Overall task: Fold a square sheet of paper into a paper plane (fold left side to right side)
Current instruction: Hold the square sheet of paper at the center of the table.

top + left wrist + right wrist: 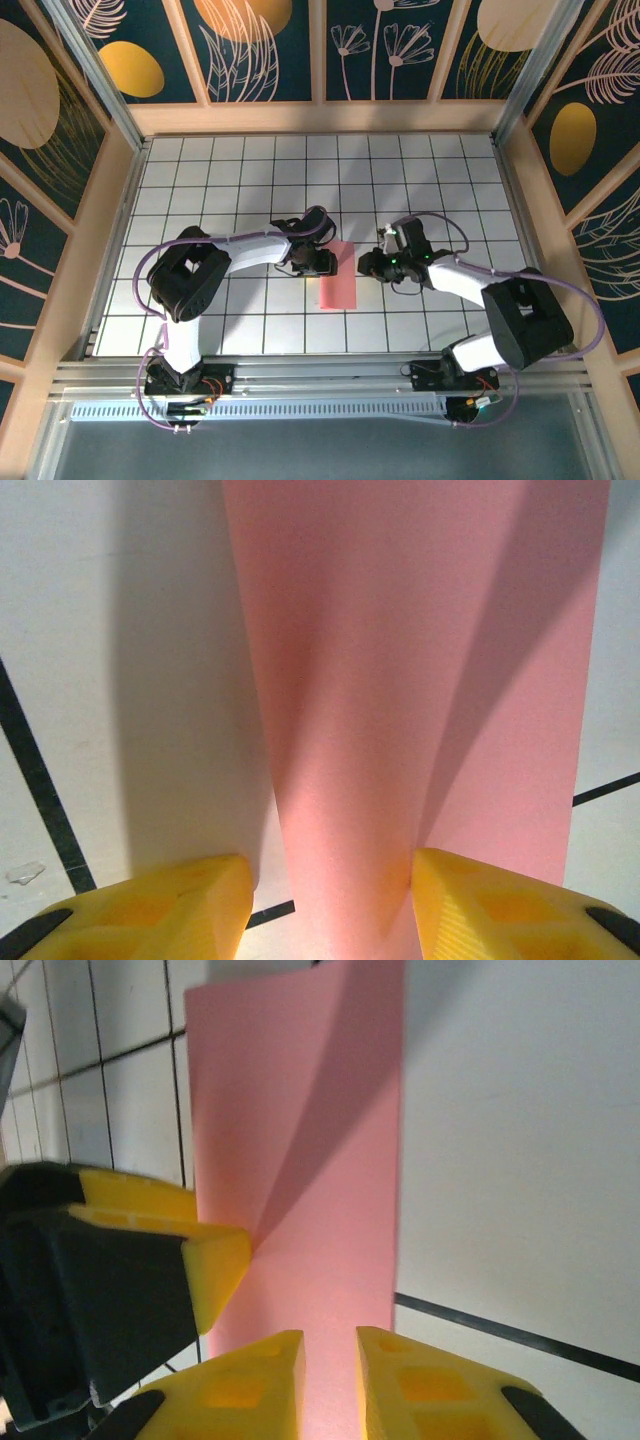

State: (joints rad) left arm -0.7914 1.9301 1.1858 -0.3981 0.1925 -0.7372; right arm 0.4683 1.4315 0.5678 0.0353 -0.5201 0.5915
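The square sheet of paper (338, 285) lies on the table's middle, folded over into a narrow salmon-pink strip. Its upper layer bulges up in a soft hump (350, 730) rather than lying flat. My left gripper (322, 263) sits at the strip's upper left, open, its fingertips (330, 910) straddling the hump; the right finger (450, 890) touches the paper. My right gripper (366, 266) is at the strip's right edge, low over the paper (320, 1160), fingertips (331, 1380) a narrow gap apart with pink showing between them. Both fingers (215, 1260) of the left gripper appear in the right wrist view.
The white grid tabletop (230, 180) is fenced by a wooden rim (320, 118) and patterned walls. Both arms' bases stand on the metal rail (320, 375) at the near edge. Cables loop beside each arm.
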